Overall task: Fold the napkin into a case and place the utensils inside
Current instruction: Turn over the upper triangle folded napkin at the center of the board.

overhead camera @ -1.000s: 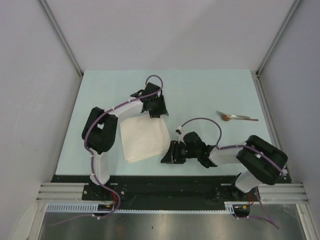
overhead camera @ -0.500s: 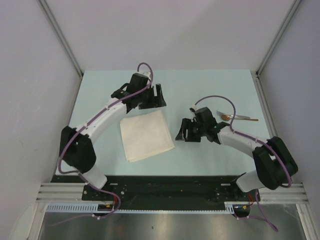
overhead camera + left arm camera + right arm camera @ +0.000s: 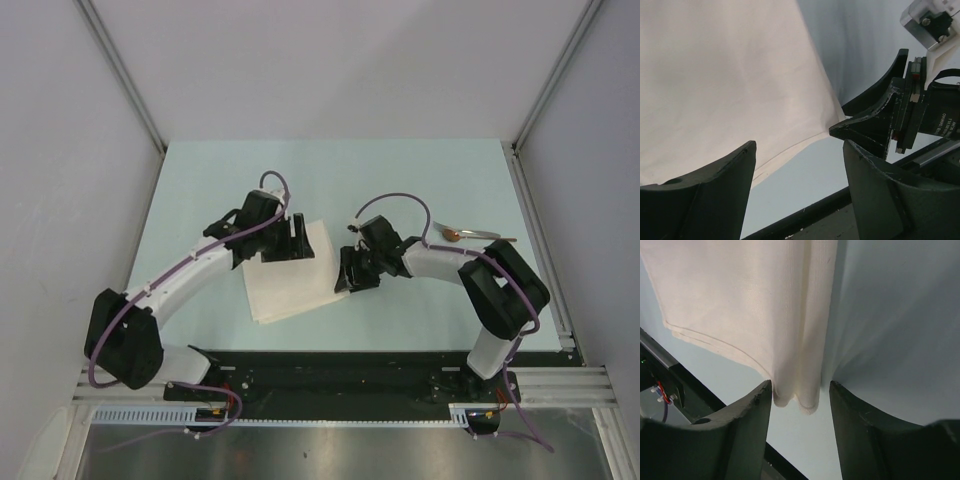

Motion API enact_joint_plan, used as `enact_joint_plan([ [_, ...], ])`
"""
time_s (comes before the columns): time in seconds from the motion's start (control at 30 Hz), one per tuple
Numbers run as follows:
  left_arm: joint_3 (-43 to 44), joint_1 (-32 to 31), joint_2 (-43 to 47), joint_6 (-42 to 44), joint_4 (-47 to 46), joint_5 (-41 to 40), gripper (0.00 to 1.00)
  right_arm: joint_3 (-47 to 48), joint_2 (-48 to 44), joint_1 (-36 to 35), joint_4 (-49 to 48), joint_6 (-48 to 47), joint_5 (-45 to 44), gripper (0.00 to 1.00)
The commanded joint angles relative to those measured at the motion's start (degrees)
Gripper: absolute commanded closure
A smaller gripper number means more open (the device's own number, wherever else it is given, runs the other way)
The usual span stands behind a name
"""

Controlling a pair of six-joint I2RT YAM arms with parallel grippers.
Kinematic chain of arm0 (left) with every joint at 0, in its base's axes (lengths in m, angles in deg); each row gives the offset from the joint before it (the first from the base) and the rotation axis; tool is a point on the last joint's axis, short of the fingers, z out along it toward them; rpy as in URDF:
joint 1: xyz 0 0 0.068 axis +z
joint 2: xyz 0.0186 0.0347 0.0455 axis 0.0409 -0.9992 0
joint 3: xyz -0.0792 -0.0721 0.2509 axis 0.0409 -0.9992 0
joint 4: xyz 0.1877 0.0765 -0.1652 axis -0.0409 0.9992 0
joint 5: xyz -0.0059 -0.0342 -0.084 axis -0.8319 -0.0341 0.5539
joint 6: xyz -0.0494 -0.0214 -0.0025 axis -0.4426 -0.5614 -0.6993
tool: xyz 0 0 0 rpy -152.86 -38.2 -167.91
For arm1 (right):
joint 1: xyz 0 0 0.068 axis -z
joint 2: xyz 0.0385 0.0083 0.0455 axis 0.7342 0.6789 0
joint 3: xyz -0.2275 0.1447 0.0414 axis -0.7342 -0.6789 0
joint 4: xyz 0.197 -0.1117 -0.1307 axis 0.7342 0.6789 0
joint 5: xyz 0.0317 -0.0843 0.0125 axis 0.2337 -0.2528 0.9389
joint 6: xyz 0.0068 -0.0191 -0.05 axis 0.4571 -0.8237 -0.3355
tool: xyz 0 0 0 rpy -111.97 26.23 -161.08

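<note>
The napkin (image 3: 292, 285) lies folded into a cream square, left of the table's middle. My left gripper (image 3: 293, 242) is open over its far edge; in the left wrist view the gripper (image 3: 799, 146) hangs above the napkin (image 3: 725, 75) near its corner, holding nothing. My right gripper (image 3: 349, 272) is open at the napkin's right corner. In the right wrist view the gripper (image 3: 799, 386) has the layered napkin corner (image 3: 800, 390) between its fingers, unclamped. The spoon (image 3: 478, 234) lies at the far right, its coppery bowl pointing left. No case shows.
The pale table (image 3: 400, 180) has a black rail (image 3: 330, 355) along its near edge. Grey walls and metal posts stand on both sides. The right gripper's body shows in the left wrist view (image 3: 895, 125), close by.
Both arms have swung in to the napkin. The left gripper came nearer from the far side onto its far edge. The right gripper moved left and nearer to its right corner.
</note>
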State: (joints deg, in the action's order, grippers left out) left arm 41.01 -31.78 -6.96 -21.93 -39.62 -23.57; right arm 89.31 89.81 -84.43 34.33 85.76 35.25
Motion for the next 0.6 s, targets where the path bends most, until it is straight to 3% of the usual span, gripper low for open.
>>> enact_joint_plan([
  [0.0, -1.9, 2.2, 4.7, -0.9, -1.2, 0.7, 0.25, 1.2, 0.4, -0.5, -1.0, 0.0, -0.8, 0.49],
  [0.03, -2.8, 2.9, 5.1, -1.0, -1.6, 1.3, 0.25, 0.9, 0.4, -0.5, -1.2, 0.1, -0.5, 0.51],
  [0.17, -3.5, 8.1, 6.3, -0.5, -1.4, 4.9, 0.25, -2.0, -0.3, 0.0, -2.1, 1.5, -0.7, 0.84],
  [0.27, -3.7, 12.3, 6.6, 0.5, -0.7, 6.3, 0.24, -4.5, -2.0, 0.0, -4.3, 2.8, -0.1, 0.99],
  [0.47, -6.0, 20.1, 4.4, -0.4, -3.1, 12.4, 0.17, -11.3, -7.0, 0.6, -6.9, 6.4, -1.2, 1.0],
  [0.57, -6.2, 21.1, 2.4, -1.4, -4.3, 12.6, 0.15, -13.8, -10.3, 1.6, -5.2, 5.9, -2.6, 1.0],
])
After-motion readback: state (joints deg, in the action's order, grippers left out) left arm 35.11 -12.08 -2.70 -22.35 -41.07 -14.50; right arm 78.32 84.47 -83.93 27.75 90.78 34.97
